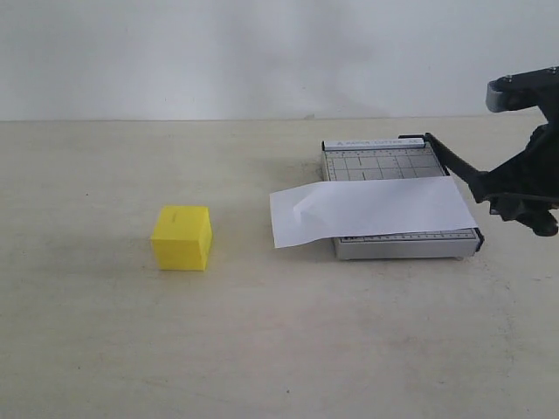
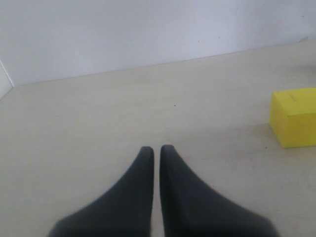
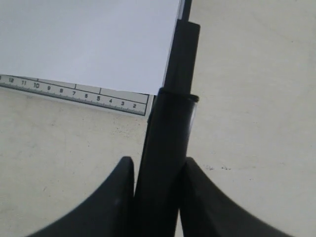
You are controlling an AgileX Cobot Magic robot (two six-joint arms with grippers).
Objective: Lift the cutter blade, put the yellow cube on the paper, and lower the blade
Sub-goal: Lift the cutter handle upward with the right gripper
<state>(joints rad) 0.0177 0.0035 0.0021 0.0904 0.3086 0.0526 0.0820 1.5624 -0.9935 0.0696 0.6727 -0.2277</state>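
The yellow cube (image 1: 182, 237) rests on the table left of centre, also at the edge of the left wrist view as the cube (image 2: 294, 117). The white paper (image 1: 371, 210) lies across the grey gridded cutter base (image 1: 384, 162), its left end overhanging and slightly curled. The black cutter blade (image 1: 454, 161) runs along the base's right side, lifted a little at its handle end. My right gripper (image 3: 157, 165) is shut on the blade's thick handle (image 3: 165, 148); it shows at the right edge as gripper (image 1: 511, 196). My left gripper (image 2: 156, 148) is shut and empty, above bare table away from the cube.
A pale wall (image 1: 262, 52) stands behind the beige table (image 1: 279, 349). A ruler scale (image 3: 74, 93) marks the base's front edge beside the paper (image 3: 89, 39).
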